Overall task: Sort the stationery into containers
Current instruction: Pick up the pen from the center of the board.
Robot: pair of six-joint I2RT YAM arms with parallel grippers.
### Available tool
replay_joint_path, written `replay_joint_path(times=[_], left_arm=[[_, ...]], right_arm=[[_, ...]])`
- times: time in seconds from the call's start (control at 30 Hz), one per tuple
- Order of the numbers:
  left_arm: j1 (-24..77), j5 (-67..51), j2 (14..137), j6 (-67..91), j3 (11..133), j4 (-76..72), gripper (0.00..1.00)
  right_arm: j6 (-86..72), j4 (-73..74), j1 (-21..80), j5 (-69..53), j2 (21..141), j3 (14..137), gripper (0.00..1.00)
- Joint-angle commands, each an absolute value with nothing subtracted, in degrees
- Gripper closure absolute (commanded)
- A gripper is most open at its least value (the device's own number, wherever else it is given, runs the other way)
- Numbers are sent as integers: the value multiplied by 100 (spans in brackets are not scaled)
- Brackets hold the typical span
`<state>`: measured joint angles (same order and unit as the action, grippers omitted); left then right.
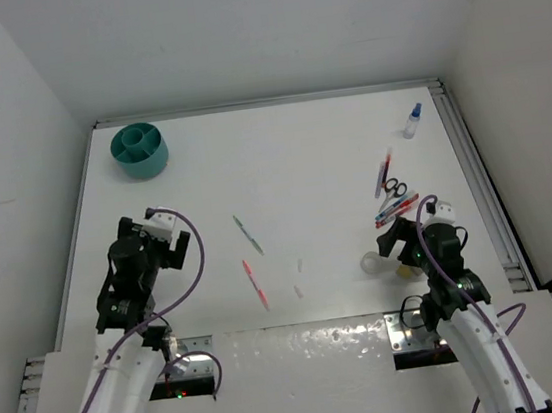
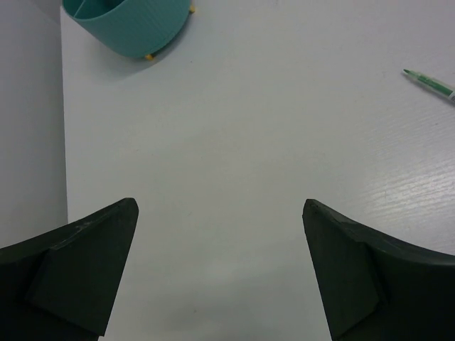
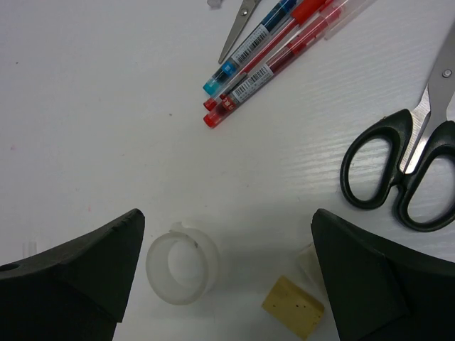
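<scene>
The teal pot (image 1: pixel 140 149) (image 2: pixel 131 25) stands at the table's far left. My left gripper (image 1: pixel 157 224) (image 2: pixel 219 204) hangs open over bare table short of it, holding nothing. A green pen (image 1: pixel 247 232) (image 2: pixel 430 84) and a red pen (image 1: pixel 255 283) lie mid-table. My right gripper (image 1: pixel 408 236) (image 3: pixel 227 213) is open above a white tape ring (image 3: pixel 181 266) (image 1: pixel 372 263) and a tan eraser block (image 3: pixel 293 307), touching neither. Beyond its fingers lie red and blue pens (image 3: pixel 270 57) (image 1: pixel 395 210) and black-handled scissors (image 3: pixel 402 170) (image 1: pixel 394 189). A blue-capped bottle (image 1: pixel 413 121) stands far right.
White walls close in the table on the left, back and right, with a rail (image 1: pixel 473 172) along the right edge. A second scissor blade (image 3: pixel 238 28) shows at the top of the right wrist view. Two tiny pale bits (image 1: pixel 299 276) lie near the red pen.
</scene>
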<state>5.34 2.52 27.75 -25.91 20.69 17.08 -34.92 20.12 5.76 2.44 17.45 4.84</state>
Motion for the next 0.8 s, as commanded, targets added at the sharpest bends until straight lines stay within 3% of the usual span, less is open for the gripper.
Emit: replay_joint_path(times=[0.0,0.2,0.5,0.77], left_arm=[[598,281,2689,-2567,2109,1661,0],[589,536,3058,-2741,2416,1863,0],[746,-2178,3752,-5253,3698,4155,0],[1572,-1662,4701,-5424,4289,4298,9]], right_arm=[[-3454,1863,589,308,1784,598,1],[-3515,1925,589,360,1793,659,1],[-3771,2162,598,466,1951,1106,1],[-3288,2110,589,-166,1960,1169,4]])
